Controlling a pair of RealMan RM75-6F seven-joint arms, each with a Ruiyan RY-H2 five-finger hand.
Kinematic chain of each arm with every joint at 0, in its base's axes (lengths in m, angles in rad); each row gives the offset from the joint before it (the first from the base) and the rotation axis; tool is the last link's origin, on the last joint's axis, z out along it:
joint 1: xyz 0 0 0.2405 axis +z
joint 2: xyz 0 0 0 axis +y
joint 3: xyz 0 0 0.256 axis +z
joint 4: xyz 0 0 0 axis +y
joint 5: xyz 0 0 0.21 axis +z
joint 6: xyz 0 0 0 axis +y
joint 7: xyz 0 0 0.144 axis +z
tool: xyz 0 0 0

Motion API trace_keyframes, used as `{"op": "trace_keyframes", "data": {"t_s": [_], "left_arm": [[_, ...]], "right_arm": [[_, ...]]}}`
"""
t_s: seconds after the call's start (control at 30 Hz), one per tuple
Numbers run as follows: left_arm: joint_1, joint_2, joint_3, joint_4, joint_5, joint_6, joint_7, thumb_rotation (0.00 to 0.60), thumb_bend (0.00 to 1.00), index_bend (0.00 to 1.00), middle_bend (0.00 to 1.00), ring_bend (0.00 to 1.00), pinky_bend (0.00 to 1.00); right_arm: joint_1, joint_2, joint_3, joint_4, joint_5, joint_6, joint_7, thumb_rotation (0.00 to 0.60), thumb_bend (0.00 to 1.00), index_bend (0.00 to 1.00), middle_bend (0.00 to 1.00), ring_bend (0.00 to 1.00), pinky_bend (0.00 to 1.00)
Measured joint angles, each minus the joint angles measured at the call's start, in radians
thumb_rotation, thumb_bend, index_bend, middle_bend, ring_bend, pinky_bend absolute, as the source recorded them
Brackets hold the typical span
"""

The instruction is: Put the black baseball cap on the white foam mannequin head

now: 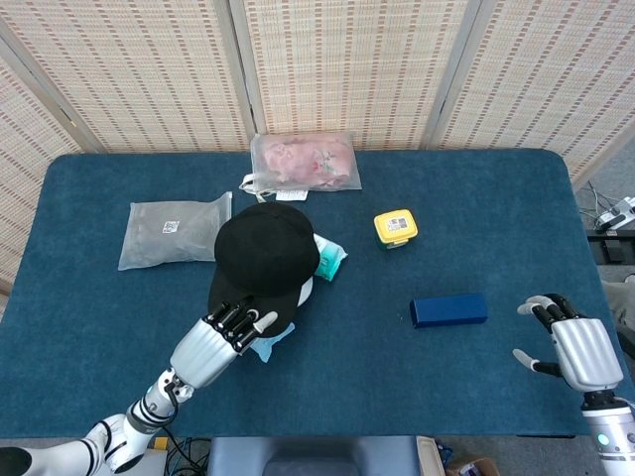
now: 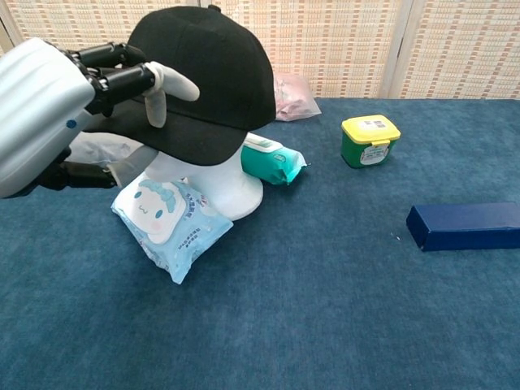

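The black baseball cap [image 1: 266, 254] [image 2: 207, 77] sits on the white foam mannequin head [image 2: 213, 185], its brim pointing toward me and to the left. Only a white sliver of the mannequin head [image 1: 307, 289] shows from above. My left hand [image 1: 220, 336] [image 2: 57, 106] is at the brim's front edge, fingers stretched out above the brim and thumb well below it, holding nothing. My right hand [image 1: 578, 349] hovers at the table's near right corner, fingers apart and empty; the chest view does not show it.
A light-blue wipes pack [image 2: 171, 221] and a teal pack [image 2: 273, 162] lie against the mannequin's base. A yellow-lidded green tub [image 2: 370, 140] and a dark blue box [image 2: 465, 225] stand to the right. A grey bag [image 1: 176, 229] and a pink bag [image 1: 304, 161] lie farther back.
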Motion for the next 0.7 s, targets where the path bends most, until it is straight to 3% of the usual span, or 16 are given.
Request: {"op": "trace_keyframes", "data": {"t_s": [0.53, 0.7], "left_arm": [[0.028, -0.009, 0.008, 0.033, -0.012, 0.019, -0.039, 0.6, 0.48, 0.26, 0.46, 0.27, 0.55], [0.035, -0.012, 0.007, 0.039, -0.018, 0.024, -0.048, 0.6, 0.36, 0.23, 0.41, 0.25, 0.53]], "right_arm": [[0.002, -0.001, 0.001, -0.001, 0.004, -0.005, -0.008, 0.6, 0.12, 0.37, 0.32, 0.23, 0.57], [0.003, -0.001, 0.002, -0.001, 0.006, -0.007, -0.007, 0.6, 0.12, 0.37, 0.32, 0.23, 0.57]]}}
